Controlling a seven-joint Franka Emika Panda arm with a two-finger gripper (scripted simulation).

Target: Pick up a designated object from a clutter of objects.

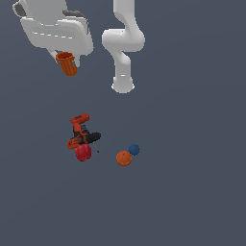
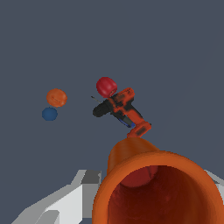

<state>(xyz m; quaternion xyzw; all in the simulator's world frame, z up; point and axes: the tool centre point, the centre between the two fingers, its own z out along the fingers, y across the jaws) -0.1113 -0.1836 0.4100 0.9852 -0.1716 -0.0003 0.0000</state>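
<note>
Dark grey tabletop [image 1: 192,192] below, the end effector [image 1: 65,56] grasps the orange cup [image 1: 67,64] aloft, well clear of drill [image 1: 81,132] and balls; pickup looks essentially complete.

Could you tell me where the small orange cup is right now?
The orange cup is held in the gripper at the exterior view's upper left, apart from the drill and balls.

no readable text, labels or numbers anywhere
</note>
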